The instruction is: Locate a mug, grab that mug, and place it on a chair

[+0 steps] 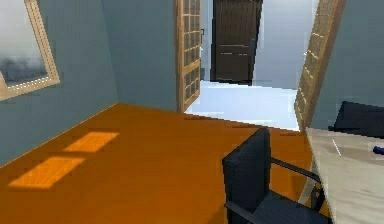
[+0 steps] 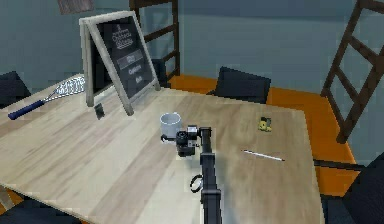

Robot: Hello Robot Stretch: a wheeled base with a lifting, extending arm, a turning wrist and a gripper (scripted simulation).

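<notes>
Orange floor [image 1: 150,170] and a chair [image 1: 262,185] lay ahead; sideways, the gripper [image 2: 180,142] was at a table [image 2: 100,165]'s mug [image 2: 170,122], grasp untellable.

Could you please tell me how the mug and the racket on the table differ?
The mug is white and squat; the racket is long, with a blue handle and a strung head. The mug stands upright; the racket lies flat, farther toward the arm side view's left. Both rest on the pale wooden table.
</notes>
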